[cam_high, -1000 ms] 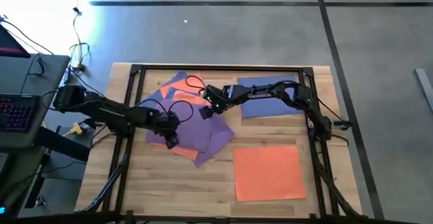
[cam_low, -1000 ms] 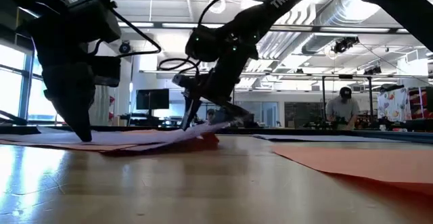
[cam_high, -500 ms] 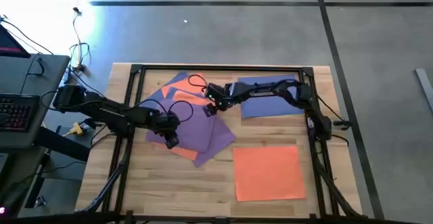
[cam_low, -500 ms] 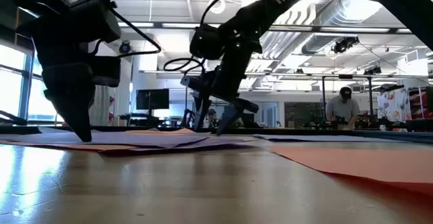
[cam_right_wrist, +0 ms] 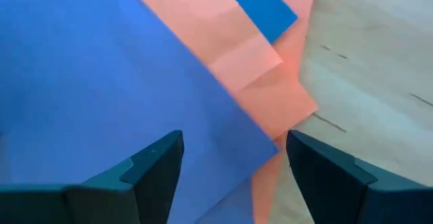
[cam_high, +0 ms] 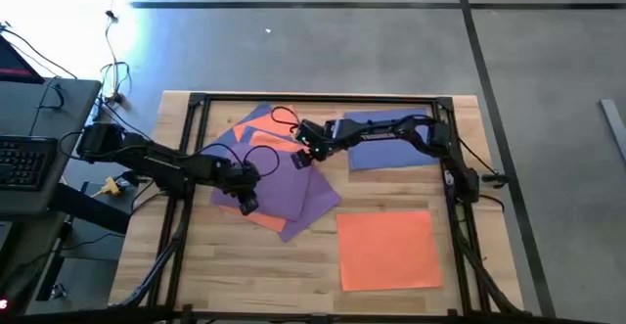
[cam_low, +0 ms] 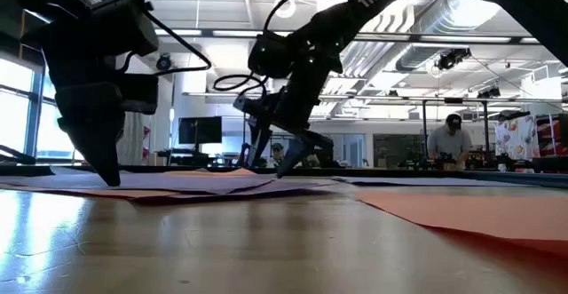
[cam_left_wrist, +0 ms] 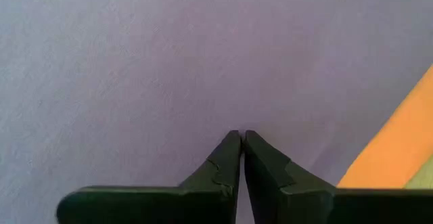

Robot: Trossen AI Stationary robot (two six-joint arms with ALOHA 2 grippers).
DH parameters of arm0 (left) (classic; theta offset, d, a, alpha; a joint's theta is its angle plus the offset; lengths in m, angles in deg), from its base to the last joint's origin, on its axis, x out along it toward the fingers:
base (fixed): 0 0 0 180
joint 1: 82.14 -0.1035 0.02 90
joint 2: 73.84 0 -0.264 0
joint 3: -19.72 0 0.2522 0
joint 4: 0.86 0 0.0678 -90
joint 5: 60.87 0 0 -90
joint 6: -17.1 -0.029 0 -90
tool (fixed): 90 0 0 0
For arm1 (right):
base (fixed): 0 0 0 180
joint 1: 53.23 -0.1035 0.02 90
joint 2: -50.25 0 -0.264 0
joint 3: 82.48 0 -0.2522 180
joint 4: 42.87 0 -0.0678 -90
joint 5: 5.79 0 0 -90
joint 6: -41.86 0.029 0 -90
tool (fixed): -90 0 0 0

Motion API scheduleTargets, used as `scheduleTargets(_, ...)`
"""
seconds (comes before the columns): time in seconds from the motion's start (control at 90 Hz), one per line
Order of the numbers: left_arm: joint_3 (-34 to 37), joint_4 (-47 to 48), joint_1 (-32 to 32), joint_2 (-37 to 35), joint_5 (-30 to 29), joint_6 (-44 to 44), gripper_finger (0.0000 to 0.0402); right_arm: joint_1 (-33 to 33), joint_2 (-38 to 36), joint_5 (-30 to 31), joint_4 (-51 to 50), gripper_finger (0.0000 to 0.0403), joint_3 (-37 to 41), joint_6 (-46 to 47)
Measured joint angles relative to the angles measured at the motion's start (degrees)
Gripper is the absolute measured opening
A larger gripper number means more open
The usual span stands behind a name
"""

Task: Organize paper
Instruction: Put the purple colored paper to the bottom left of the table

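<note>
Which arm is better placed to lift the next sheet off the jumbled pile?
Probably right: the right tool hangs open above the pile's sheets, while the left tool is shut, pressing down on purple paper.

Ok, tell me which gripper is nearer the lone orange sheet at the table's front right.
Right, narrowly. The right gripper hangs open over the mixed pile, up-left of the orange sheet. The left gripper is shut, tips down on the purple sheet, farther left.

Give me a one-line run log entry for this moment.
left gripper: shut, tips on purple sheet | right gripper: open, over pile | orange sheet: apart
</note>
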Motion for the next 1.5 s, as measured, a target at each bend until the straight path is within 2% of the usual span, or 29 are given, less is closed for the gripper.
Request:
scheduleTargets(0.2,0.00,-0.09,0.00,0.00,0.02,0.10,0.0000,-0.46,0.05,-2.25,4.14,0.0238,1.67,0.02)
scheduleTargets(0.444,0.02,-0.17,0.00,0.00,0.04,0.11,0.0000,-1.33,0.03,-2.42,4.14,0.0187,1.06,-1.44)
scheduleTargets(0.544,0.02,-0.20,0.00,0.00,0.04,0.11,0.0000,-1.33,0.03,-2.17,1.16,0.0173,-0.35,-1.54)
scheduleTargets(0.722,0.02,-0.22,0.00,0.00,0.04,0.09,0.0000,-0.85,-0.06,-1.05,-3.90,0.0182,-2.19,-3.37)
scheduleTargets(1.022,0.02,-0.25,0.00,0.00,0.01,0.04,0.0000,-1.52,-0.13,-2.30,-3.08,0.0228,-2.31,-4.01)
scheduleTargets(1.178,0.02,-0.38,0.01,0.00,-0.14,0.02,0.0000,-1.73,-0.13,-2.80,-1.37,0.0221,-2.31,-4.99)
scheduleTargets(1.5,0.02,-0.46,0.04,0.00,-0.37,0.14,0.0000,-1.86,1.15,-2.45,-0.79,0.0180,-2.11,-8.03)
